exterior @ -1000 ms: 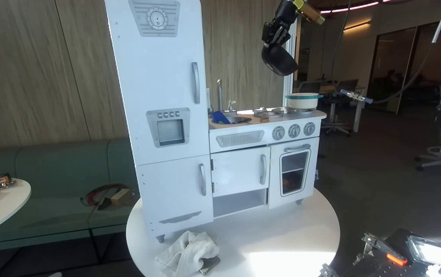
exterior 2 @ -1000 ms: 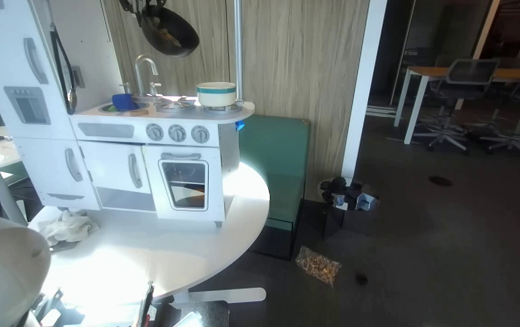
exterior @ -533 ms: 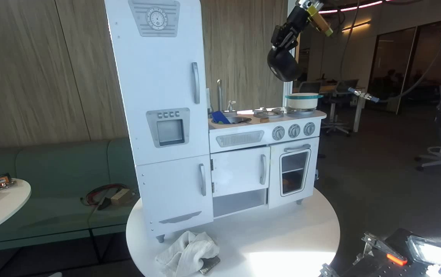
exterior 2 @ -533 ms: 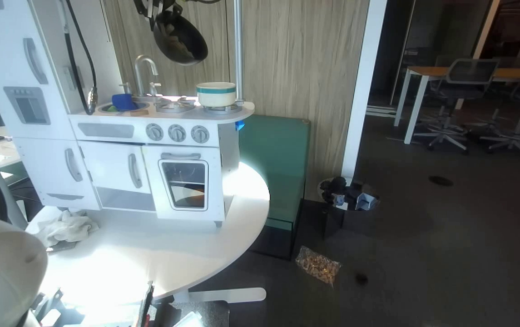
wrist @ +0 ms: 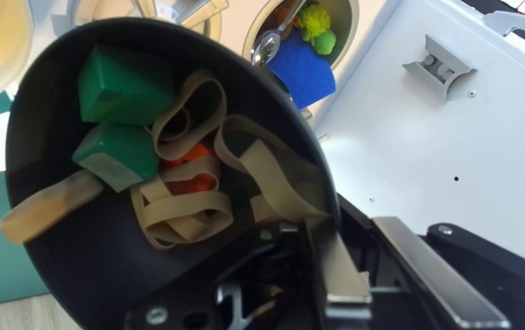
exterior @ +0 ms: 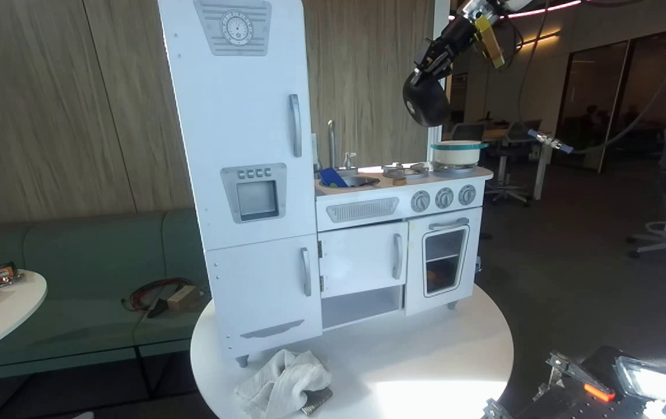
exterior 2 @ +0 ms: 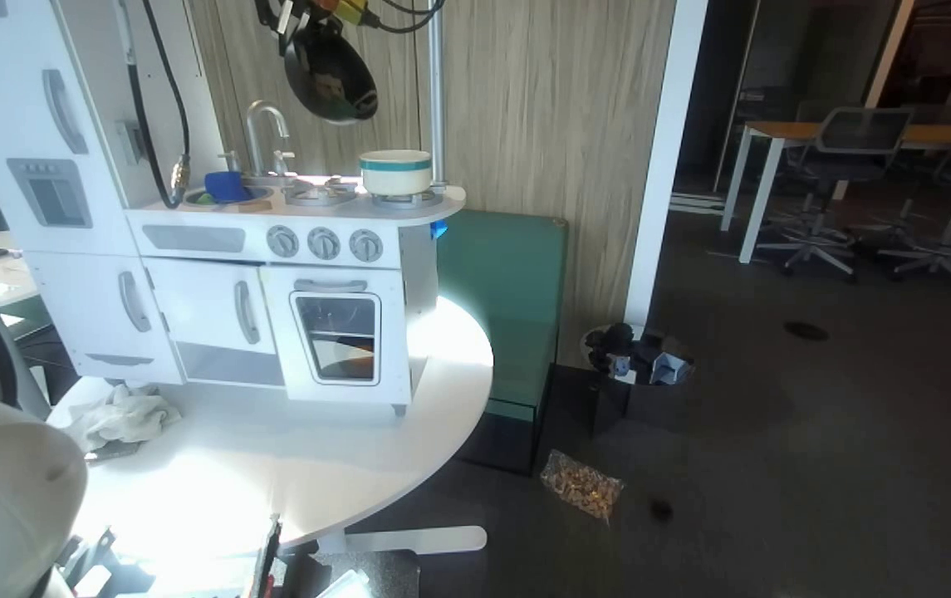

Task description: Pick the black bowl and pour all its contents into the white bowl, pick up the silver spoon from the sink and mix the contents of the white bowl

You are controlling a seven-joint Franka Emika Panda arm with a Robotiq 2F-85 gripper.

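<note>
The black bowl [exterior: 426,105], its rim pinched by the gripper [exterior: 427,73], hung tilted in midair — lower and nearer the white bowl [exterior: 456,155] on the burner [exterior: 455,170] than a second earlier. Only the wrist view clearly showed green blocks [wrist: 124,104] inside and the silver spoon [wrist: 266,48] in the sink [wrist: 345,27].

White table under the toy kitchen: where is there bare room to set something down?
Bare tabletop lies before the oven door, bordered by the toy kitchen, crumpled cloth and table edge. Crowded: where the toy kitchen stands, and at the cloth's edge, where a grey object shows.
</note>
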